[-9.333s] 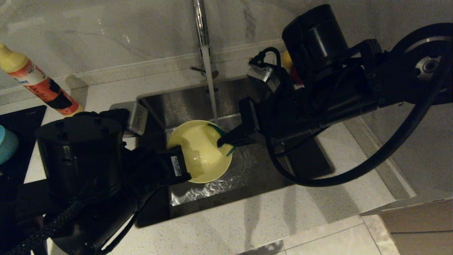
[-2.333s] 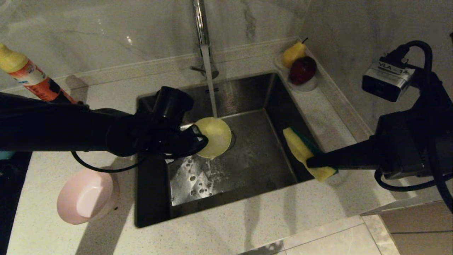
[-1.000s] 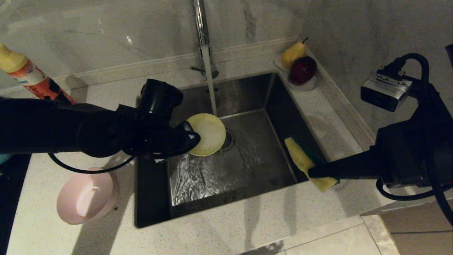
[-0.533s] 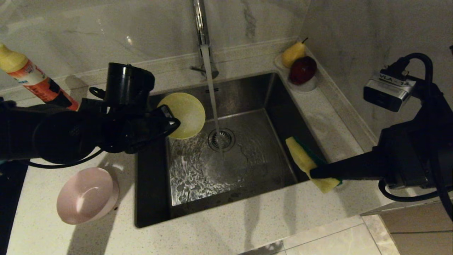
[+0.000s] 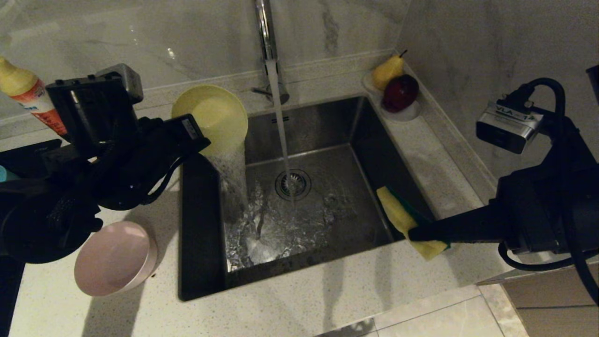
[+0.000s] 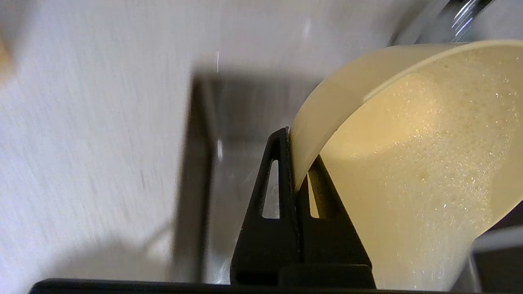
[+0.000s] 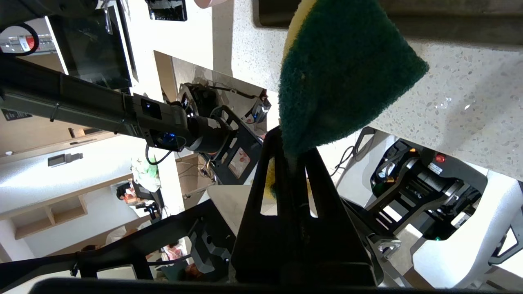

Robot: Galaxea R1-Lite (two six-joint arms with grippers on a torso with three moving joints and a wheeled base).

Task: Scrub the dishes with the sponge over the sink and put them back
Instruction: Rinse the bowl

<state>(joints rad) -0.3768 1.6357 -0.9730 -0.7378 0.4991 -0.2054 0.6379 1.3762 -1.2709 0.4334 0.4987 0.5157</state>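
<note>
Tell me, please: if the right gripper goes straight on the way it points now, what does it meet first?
Beyond the sponge it holds, the right gripper points left across the sink. Probably it meets the falling water poured from the yellow bowl, then the sink's far wall; depth is uncertain.

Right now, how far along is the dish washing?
Done, it seems: the pink bowl rests upside down on the counter. In hand: the left gripper tips the yellow bowl, pouring water into the sink; the right gripper holds the sponge. Left: setting it down.
</note>
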